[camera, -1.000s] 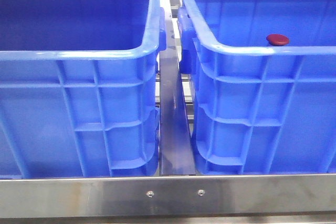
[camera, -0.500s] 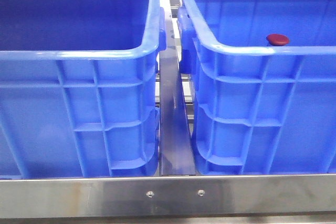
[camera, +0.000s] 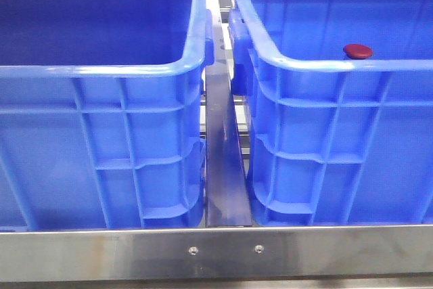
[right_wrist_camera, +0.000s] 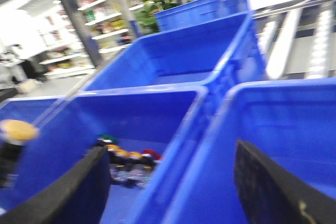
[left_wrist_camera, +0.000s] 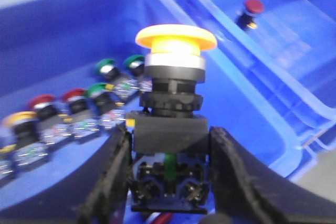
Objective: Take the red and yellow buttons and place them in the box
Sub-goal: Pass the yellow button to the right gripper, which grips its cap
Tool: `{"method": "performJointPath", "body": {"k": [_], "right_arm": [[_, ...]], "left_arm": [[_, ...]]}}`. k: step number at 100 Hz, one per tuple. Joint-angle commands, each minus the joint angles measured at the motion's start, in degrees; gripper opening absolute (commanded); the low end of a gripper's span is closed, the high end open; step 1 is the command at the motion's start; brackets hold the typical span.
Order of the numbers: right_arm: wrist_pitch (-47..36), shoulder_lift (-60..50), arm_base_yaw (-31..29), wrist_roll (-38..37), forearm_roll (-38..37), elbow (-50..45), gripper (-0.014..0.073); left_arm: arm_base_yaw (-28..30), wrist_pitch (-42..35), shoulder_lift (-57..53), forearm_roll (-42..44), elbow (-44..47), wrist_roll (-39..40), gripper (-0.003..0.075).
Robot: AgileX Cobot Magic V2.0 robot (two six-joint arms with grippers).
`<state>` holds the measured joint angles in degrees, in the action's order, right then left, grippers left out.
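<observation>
My left gripper is shut on the black body of the yellow button and holds it upright above the blue crate of loose buttons. The dark red button lies in the neighbouring blue crate; it also shows in the front view inside the right crate. My right gripper is open and empty, above the rims between two crates. The yellow button shows at the edge of the right wrist view. Neither gripper shows in the front view.
Several spare buttons with green, red and yellow caps lie in a row on the left crate's floor; they also show in the right wrist view. A steel rail runs between the two crates. More blue crates stand behind.
</observation>
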<state>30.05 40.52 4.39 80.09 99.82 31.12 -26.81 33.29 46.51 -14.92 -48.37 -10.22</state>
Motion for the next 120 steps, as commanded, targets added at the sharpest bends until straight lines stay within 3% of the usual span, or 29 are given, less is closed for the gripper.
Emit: {"method": "performJointPath", "body": {"k": [1,22,38,74,120], "right_arm": [[7.8,2.03,-0.23,0.37,6.55,1.74,0.0521],[24.16,13.28,-0.11,-4.23,10.15,3.57,0.0521],[30.69,22.56,0.84,-5.68,10.15,8.24,0.0521],[27.74,40.39,16.7,-7.21,10.15,24.22,0.0521],[28.92,52.63,25.55,-10.38,10.15,37.04,0.052]], "left_arm": [[-0.38,-5.33,2.0,-5.66,-1.82,-4.04,0.0029],[-0.38,-5.33,5.13,-12.97,-1.82,-11.52,0.0029],[-0.38,-5.33,5.38,-14.14,-1.82,-12.85,0.0029],[-0.38,-5.22,5.38,-14.14,-1.82,-12.85,0.0029],[-0.38,-5.13,5.38,-14.14,-1.82,-12.85,0.0029]]}}
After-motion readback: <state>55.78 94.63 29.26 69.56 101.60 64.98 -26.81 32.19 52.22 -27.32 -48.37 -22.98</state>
